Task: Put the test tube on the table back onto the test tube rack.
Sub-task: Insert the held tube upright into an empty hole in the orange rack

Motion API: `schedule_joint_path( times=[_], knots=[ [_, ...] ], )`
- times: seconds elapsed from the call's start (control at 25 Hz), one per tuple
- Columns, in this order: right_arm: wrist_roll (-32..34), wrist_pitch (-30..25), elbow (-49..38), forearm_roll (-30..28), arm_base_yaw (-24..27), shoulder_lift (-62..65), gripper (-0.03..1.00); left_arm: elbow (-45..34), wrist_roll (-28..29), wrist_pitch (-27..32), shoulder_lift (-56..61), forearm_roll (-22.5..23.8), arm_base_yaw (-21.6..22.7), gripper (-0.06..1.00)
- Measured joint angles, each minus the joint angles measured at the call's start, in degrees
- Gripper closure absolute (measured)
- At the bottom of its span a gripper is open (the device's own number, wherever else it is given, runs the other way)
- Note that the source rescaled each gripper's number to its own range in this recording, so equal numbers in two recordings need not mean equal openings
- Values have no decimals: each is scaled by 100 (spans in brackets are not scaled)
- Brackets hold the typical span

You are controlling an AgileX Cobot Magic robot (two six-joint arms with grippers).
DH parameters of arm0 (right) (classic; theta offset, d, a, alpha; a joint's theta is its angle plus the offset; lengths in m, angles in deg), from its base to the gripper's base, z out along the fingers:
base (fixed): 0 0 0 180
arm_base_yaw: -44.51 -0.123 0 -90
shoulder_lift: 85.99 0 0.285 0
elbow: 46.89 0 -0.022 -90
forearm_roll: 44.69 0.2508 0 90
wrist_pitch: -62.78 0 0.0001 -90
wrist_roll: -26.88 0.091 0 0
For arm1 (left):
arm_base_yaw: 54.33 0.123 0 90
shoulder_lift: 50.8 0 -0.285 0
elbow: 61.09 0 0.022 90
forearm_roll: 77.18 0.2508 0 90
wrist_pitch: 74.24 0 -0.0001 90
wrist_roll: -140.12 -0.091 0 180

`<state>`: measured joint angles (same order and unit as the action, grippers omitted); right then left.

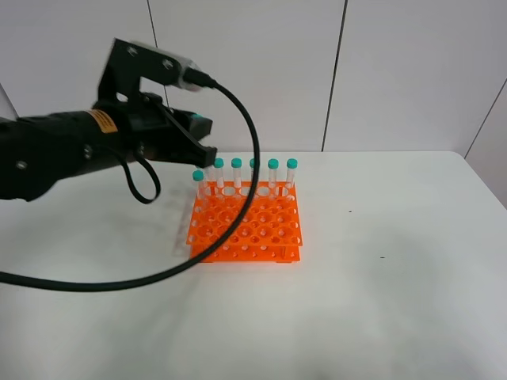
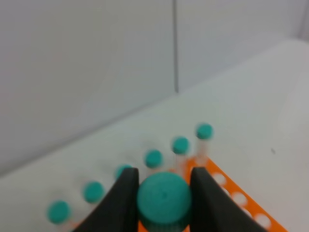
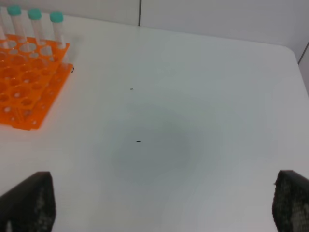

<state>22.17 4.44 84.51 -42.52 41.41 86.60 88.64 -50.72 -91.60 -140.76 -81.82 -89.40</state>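
The left arm (image 1: 55, 150) reaches in nearly level from the left, wrist tipped slightly down. Its pincer (image 2: 163, 171) is over the rear left corner of the test tube rack (image 1: 245, 229). The fingers (image 2: 126, 198) are closed against both sides of the teal cap of the test tube (image 2: 163, 198). The cap faces the wrist camera end-on, so the tube's long axis runs down toward the rack, cap uppermost. The body is hidden, and it cannot be told whether its tip has entered a hole. A row of other capped tubes (image 1: 254, 170) stands upright along the rack's rear edge. The right pincer (image 3: 161, 193) hangs spread wide and holds nothing over the bare worktop (image 1: 396, 301).
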Motion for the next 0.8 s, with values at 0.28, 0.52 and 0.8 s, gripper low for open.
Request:
schedule_joint_path(
  times=[0.28, 0.52, 0.8],
  knots=[
    [2, 0, 0, 0, 0, 0, -3, 428, 47, -301, -1081, 283, -260, 94],
    [2, 0, 0, 0, 0, 0, -3, 1146, 207, -316, -1765, 372, 272, 94],
    [2, 0, 0, 0, 0, 0, -3, 1247, 225, -407, -2014, 372, 647, 94]
  ],
)
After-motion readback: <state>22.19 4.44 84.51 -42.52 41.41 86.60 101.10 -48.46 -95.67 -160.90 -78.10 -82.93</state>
